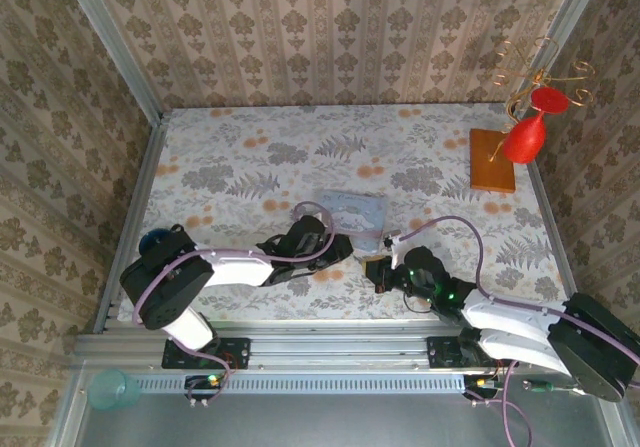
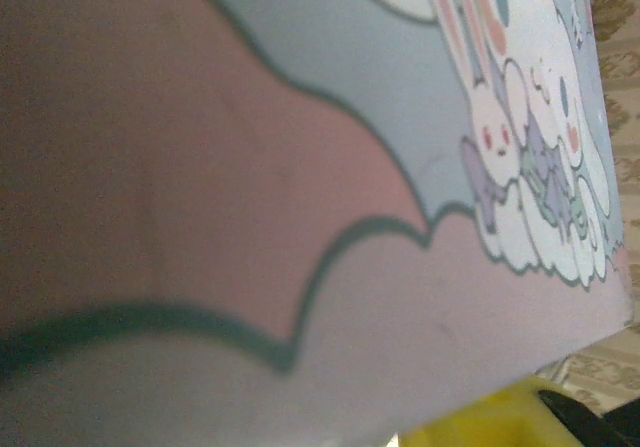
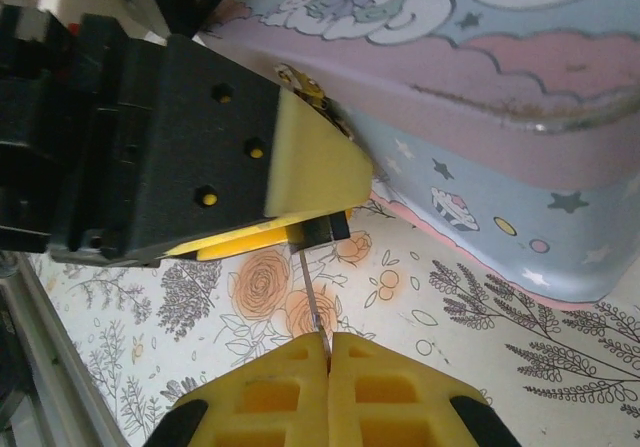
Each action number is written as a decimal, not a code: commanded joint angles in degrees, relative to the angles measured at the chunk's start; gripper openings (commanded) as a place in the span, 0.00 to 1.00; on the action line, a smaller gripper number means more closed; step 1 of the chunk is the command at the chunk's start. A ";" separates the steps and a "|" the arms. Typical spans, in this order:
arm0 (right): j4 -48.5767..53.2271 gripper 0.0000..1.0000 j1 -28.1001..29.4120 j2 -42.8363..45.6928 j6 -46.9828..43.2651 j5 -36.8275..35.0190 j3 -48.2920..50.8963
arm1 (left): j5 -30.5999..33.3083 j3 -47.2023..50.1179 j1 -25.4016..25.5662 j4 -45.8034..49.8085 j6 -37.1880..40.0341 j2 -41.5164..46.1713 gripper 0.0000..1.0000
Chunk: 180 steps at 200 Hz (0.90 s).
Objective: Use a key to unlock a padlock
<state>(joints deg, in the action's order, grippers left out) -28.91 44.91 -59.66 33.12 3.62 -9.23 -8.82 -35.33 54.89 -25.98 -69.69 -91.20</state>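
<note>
Floral bench (image 1: 250, 157); left claw (image 3: 300, 232) grips tiny dark padlock (image 3: 328, 229), right claw (image 3: 328, 352) pinches thin metal key (image 3: 310, 297); risk: skewed twist slips key.

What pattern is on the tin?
Pastel pink and blue clouds with a cartoon rabbit on the tin; left wrist view.

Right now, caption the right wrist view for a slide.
Right hand pinches the key, tip at the dark padlock in the left hand, beside the pastel tin.

Tin (image 3: 480, 97) printed pastel pink/blue w/ white bunnies, stars. Bench (image 1: 250, 157) covered in grey-leaf, orange-flower print. Padlock (image 3: 325, 229) seen black, key (image 3: 314, 302) silvery, right tool (image 3: 328, 359) pads (image 3: 395, 392) yellow.
</note>
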 commanded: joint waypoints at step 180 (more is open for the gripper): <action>-7.54 0.00 0.02 -2.23 -2.41 -2.83 0.74 | 0.12 6.65 0.55 -22.02 -13.87 -0.84 0.09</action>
<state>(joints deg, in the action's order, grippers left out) -36.45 44.91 -63.66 31.62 3.44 -9.23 -8.73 -29.56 55.16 -43.92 -82.59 -92.64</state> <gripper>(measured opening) 0.062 0.306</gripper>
